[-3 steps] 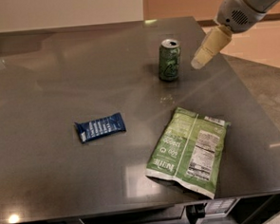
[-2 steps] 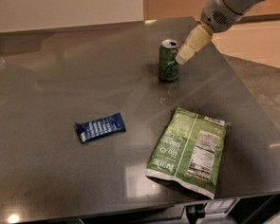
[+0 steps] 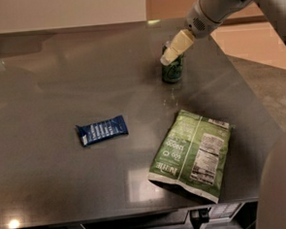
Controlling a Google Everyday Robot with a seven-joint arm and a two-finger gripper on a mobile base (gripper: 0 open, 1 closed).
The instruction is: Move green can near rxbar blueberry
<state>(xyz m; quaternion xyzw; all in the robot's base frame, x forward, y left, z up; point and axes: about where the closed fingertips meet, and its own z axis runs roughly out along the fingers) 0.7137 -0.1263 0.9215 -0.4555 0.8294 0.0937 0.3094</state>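
Note:
The green can stands upright on the dark grey table, toward the back right. The rxbar blueberry lies flat to the front left of the can, roughly two can heights away. My gripper, cream-coloured, reaches in from the upper right and sits right at the can's top, covering its upper part.
A large green chip bag lies flat at the front right, between the can and the table's front edge. The table's right edge runs close to the can. Part of the robot's body fills the lower right corner.
My gripper has moved left and down, from beside the can's right to over its top. The can, bar and bag have not moved.

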